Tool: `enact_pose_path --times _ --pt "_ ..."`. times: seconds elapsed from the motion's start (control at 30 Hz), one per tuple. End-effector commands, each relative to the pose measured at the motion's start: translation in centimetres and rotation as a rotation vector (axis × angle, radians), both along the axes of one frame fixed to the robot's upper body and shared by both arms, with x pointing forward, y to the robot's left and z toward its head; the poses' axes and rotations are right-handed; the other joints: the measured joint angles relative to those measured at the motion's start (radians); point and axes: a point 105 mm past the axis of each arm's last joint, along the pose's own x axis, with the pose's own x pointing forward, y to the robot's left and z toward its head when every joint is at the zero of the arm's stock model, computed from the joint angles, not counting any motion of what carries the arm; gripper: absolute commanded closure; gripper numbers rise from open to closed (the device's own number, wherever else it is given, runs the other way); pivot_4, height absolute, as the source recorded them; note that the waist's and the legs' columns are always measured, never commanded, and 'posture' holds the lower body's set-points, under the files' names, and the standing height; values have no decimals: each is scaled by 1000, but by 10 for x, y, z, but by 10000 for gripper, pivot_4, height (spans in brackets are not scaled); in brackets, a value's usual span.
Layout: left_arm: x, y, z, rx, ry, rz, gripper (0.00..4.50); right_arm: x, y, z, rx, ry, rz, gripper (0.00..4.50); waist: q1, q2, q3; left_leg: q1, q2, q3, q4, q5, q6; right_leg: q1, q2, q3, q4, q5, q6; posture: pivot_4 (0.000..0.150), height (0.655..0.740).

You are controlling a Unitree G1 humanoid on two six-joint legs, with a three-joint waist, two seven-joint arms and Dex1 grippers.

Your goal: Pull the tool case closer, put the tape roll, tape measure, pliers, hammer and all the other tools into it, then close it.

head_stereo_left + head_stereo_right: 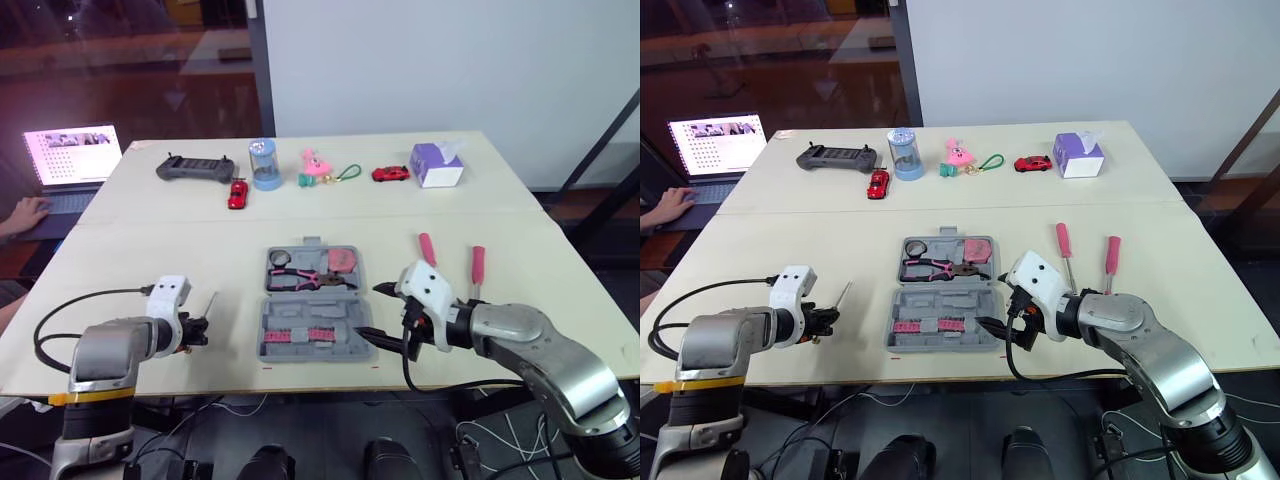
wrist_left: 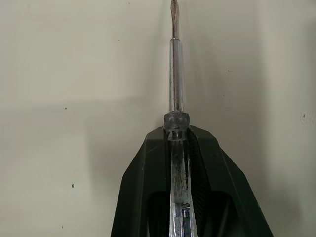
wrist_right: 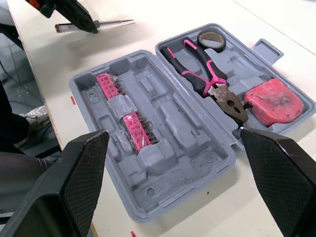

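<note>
The grey tool case [image 1: 272, 345] lies open near the table's front edge. Its far half holds a tape roll [image 3: 212, 41], pink-handled pliers [image 3: 202, 74] and a pink tape measure [image 3: 274, 101]. Pink bit holders [image 3: 123, 106] sit in the near half. A pink-handled screwdriver and a pink-handled hammer lie on the table to the right of the case. My left gripper [image 2: 176, 131] is left of the case, shut on the clear handle of a slim screwdriver that points away over the table. My right gripper [image 3: 173, 134] is wide open at the case's front right corner, holding nothing.
Along the back of the table stand a black game controller [image 1: 195, 168], a red toy car [image 1: 237, 194], a blue jar [image 1: 264, 164], a pink toy [image 1: 316, 166], another red car [image 1: 390, 174] and a tissue box [image 1: 437, 164]. A person's hand [image 1: 25, 213] rests at a laptop [image 1: 72, 155] on the left.
</note>
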Motion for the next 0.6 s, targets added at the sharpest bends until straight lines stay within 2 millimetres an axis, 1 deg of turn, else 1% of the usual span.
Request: enact_pose_path --times 0.03,0.07,0.1,0.13,0.23,0.33,0.4,0.6 --pt "-8 5 -17 33 54 18 26129 -2 5 13 11 -49 32 0 0 2 -3 0 0 0 0 0 0 0 0 0 0 0 0 1500 7400" --pt "-6 5 -14 30 38 20 21234 -2 5 13 11 -49 34 0 0 3 -4 1 0 0 0 0 0 1 0 0 0 0 0 1500 7400" --pt "-4 5 -10 28 21 23 17365 -2 5 14 10 -49 35 0 -1 3 -4 1 0 0 0 0 0 1 0 0 0 0 0 1500 7400" --pt "-2 5 -6 30 7 23 11873 -2 5 14 10 -49 35 0 -1 4 -4 1 0 0 0 0 0 1 0 0 0 0 0 1500 7400" --pt "6 8 8 77 -52 27 11873 -2 5 14 9 -47 41 0 -2 3 -4 2 0 0 0 0 0 2 1 0 0 0 0 1500 7400" --pt "9 12 14 134 -84 42 11873 -1 4 16 7 -48 48 0 -3 3 -4 1 0 0 0 0 0 1 0 0 0 0 0 1500 7400" --pt "7 13 13 184 -90 27 11873 0 4 18 5 -50 54 0 -2 2 -4 0 0 0 0 0 0 1 0 0 0 0 0 1500 7400" --pt "-1 6 -5 150 -71 37 11873 2 3 22 -9 -51 77 0 -1 2 -4 0 0 0 0 0 0 0 0 0 0 0 0 1500 7400"
